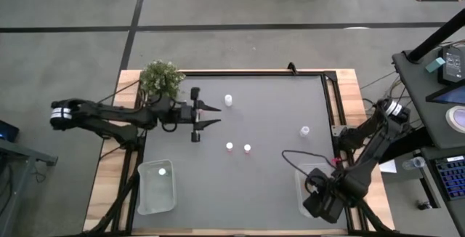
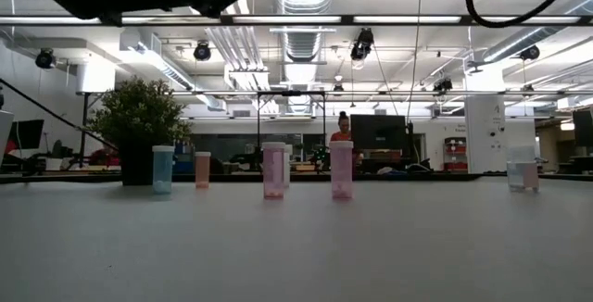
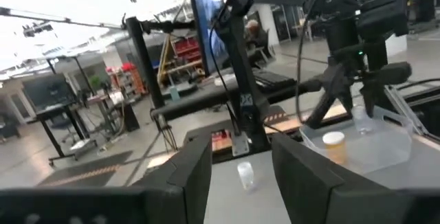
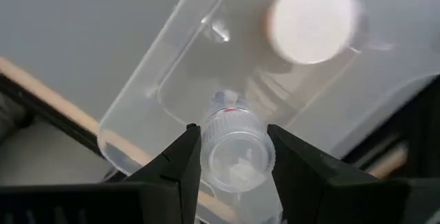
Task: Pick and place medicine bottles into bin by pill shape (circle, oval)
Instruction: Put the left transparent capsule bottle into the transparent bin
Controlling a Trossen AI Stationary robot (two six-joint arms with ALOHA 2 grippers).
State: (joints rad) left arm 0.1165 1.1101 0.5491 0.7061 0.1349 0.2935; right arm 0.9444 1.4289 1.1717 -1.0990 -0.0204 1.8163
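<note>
Small medicine bottles stand upright on the grey table: one (image 1: 228, 100) near the far edge, two (image 1: 229, 147) (image 1: 247, 148) in the middle, one (image 1: 304, 131) at the right. My left gripper (image 1: 219, 115) is open and level above the table, pointing toward the right side, with nothing between its fingers; a clear bottle (image 3: 246, 176) stands farther ahead of it. My right gripper (image 4: 234, 135) is shut on a clear bottle (image 4: 237, 152) above the right bin (image 1: 314, 173). An orange bottle with a white cap (image 4: 313, 19) lies in that bin. My right gripper pinches the clear bottle by the two sides of its round body (image 4: 212, 161) between its two fingers. The fingers come from above, pointing down. The bottle is lifted clear and hangs over the bin's inside, seen end-on past the fingers.
A clear bin (image 1: 147, 193) at the near left holds one bottle (image 1: 162, 170). A green potted plant (image 1: 161, 78) stands at the far left corner, close behind my left arm. Wooden table edges run along both sides.
</note>
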